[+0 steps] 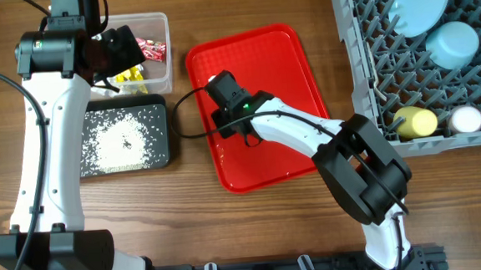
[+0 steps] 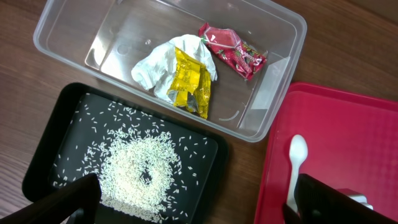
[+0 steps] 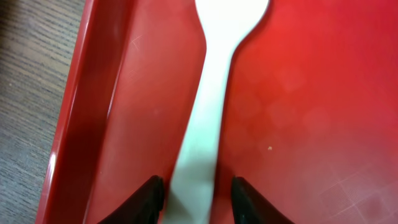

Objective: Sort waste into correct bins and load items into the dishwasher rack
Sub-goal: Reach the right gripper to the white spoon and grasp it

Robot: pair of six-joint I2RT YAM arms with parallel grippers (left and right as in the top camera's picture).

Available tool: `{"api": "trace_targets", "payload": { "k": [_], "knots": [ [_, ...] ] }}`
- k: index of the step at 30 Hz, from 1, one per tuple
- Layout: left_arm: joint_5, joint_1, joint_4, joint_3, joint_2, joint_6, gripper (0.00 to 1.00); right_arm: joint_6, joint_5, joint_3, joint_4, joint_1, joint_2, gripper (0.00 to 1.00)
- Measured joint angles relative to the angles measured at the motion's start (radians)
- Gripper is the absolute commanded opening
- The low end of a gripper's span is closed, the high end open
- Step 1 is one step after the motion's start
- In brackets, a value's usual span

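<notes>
Now, right gripper (image 3: 196, 200) straddling one spoon (image 3: 208, 112) (grip unclear), left gripper (image 2: 199, 198) spread, one tray (image 3: 323, 93)

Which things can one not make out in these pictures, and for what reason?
- Overhead: the left arm hides the white napkin in the clear bin.
- Right wrist: the spoon is blurred and its bowl is cut off by the top edge. Whether the right gripper pinches it is unclear.
- Overhead: the picture's edges cut off the dishwasher rack.
</notes>
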Motion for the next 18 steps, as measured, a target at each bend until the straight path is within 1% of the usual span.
{"api": "trace_targets", "payload": {
  "k": [4, 5, 10, 15, 18],
  "knots": [
    [0.000, 0.000, 0.000, 0.000, 0.000, 0.000, 1.00, 0.004, -0.001, 0.001, 0.003, 0.000, 0.001, 0.11],
    [0.000, 0.000, 0.000, 0.000, 0.000, 0.000, 1.00, 0.008, -0.002, 0.002, 0.003, 0.000, 0.001, 0.10],
    [0.000, 0.000, 0.000, 0.000, 0.000, 0.000, 1.00, 0.010, -0.006, 0.002, 0.003, 0.000, 0.001, 0.06],
    [0.000, 0.000, 0.000, 0.000, 0.000, 0.000, 1.00, 0.013, -0.009, 0.002, -0.005, 0.000, -0.002, 0.05],
    [0.000, 0.000, 0.000, 0.000, 0.000, 0.000, 1.00, 0.026, -0.022, 0.002, -0.062, -0.007, -0.025, 0.04]
  ]
}}
